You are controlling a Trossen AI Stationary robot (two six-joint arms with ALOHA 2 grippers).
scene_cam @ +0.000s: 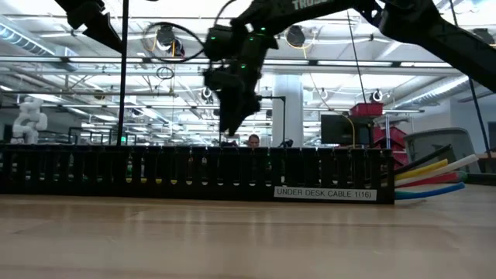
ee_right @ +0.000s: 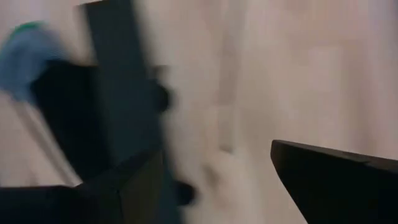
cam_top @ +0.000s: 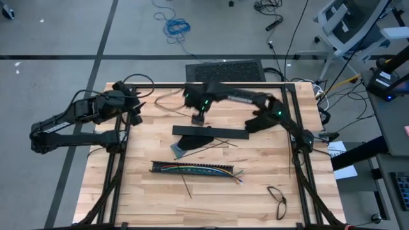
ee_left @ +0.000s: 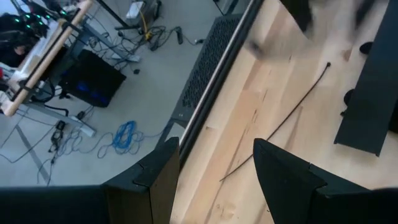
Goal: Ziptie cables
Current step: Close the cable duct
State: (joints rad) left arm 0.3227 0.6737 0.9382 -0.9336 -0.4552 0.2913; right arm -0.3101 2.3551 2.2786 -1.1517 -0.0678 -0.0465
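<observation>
Right gripper [cam_top: 199, 118] hangs open and empty above the black bar [cam_top: 211, 132]; left gripper [cam_top: 137, 105], half open, waits at the table's edge. Cables [cam_top: 198, 170] lie apart in the slotted tray [cam_top: 160, 167]. A low, centred grasp would suit the next pick.

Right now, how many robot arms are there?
2. The left arm rests over the table's left edge; the right arm reaches from the right side to the middle, above the black bar.

Cables [cam_top: 198, 170] in slotted tray [cam_top: 163, 168] mid-table
</observation>
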